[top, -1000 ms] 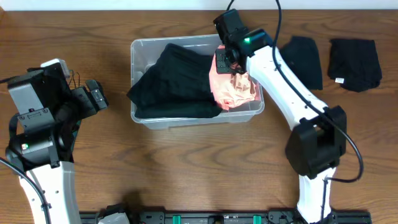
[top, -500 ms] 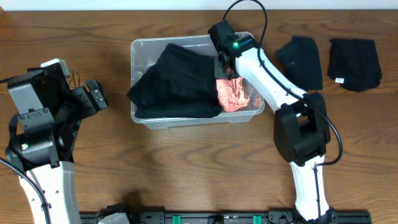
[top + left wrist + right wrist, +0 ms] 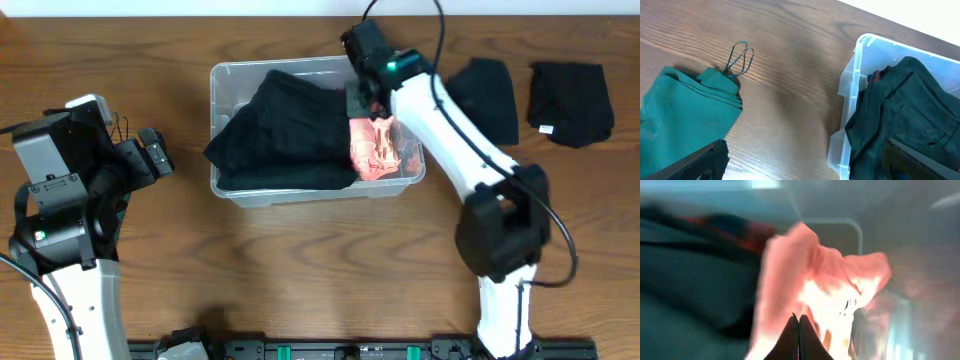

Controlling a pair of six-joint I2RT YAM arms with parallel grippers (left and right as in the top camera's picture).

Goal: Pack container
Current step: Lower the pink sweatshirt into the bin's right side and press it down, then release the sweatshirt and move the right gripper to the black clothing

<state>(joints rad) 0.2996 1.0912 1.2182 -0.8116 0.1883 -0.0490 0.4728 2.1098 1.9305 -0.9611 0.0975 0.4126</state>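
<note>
At the left, the left gripper (image 3: 158, 152) hung wide open and empty above the table (image 3: 300, 260). Mid-scene stood the container (image 3: 222, 80), a black garment (image 3: 285, 135) draped over its left rim. At its right end, the right gripper (image 3: 368, 100) was closed on a pink cloth (image 3: 380, 150).

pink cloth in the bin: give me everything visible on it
The pink cloth is salmon-pink soft fabric with paler patches, crumpled and bunched rather than folded. It sits in the right end of the clear container, against the black garment that fills the rest. The right gripper has its fingers shut on a fold of it. In the wrist view the cloth bulges up around them, blurred. What sort of garment it is cannot be told.
</note>
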